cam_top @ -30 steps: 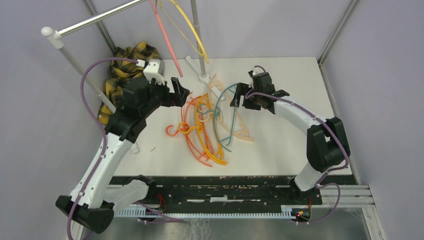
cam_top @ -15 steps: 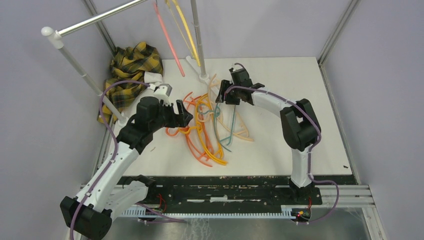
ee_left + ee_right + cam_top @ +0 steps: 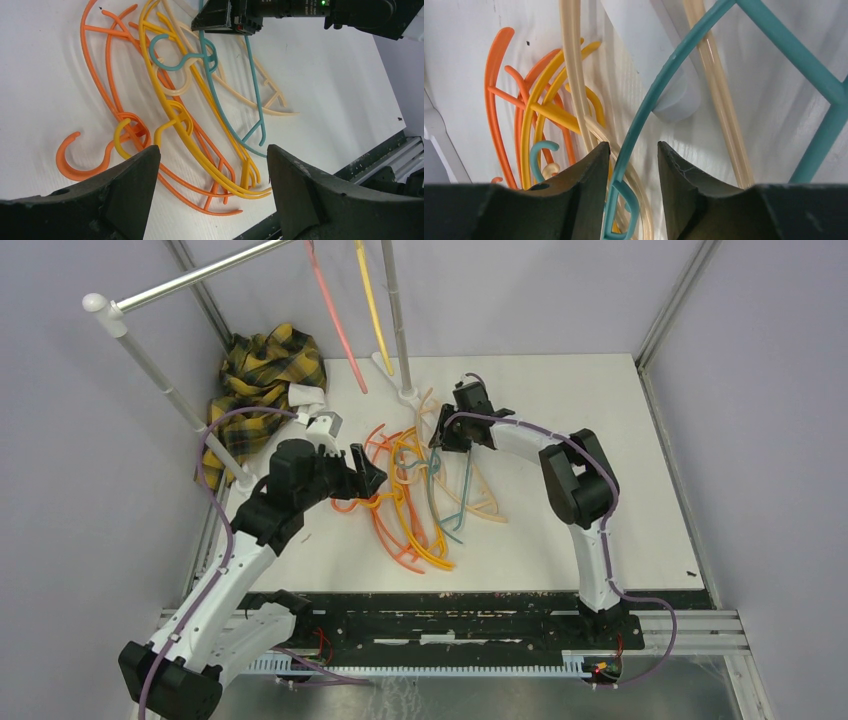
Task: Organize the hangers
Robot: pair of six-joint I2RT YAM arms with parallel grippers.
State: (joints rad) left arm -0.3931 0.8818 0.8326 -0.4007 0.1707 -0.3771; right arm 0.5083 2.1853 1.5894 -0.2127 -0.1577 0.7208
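The step in hand looks like picking one hanger out of the tangle for hanging: the right gripper [image 3: 632, 146] sits low over the heap of hangers [image 3: 420, 490], its fingers [image 3: 579, 190] parted with a narrow gap, and the arm of the teal hanger [image 3: 649, 115] runs up between them, not visibly pinched. The next move would call for pressing those fingers together on the teal rod and lifting it slowly. That is because, beyond the fingertips, its hook appears looped with a peach hanger [image 3: 260, 105] and it lies crossed with the yellow hangers [image 3: 165, 100]. The left gripper [image 3: 212, 150] hovers with fingers spread wide and holding nothing; yellow and orange hangers [image 3: 100, 75] lie on the table [image 3: 600, 440] below its fingertips, so it could pin the heap. The white rack foot [image 3: 659, 65] stands just ahead of the right fingers, a likely snag. A pink hanger [image 3: 335, 320] and a yellow one hang by the rack pole [image 3: 395, 310]; a plaid cloth [image 3: 265, 365] lies behind the left arm
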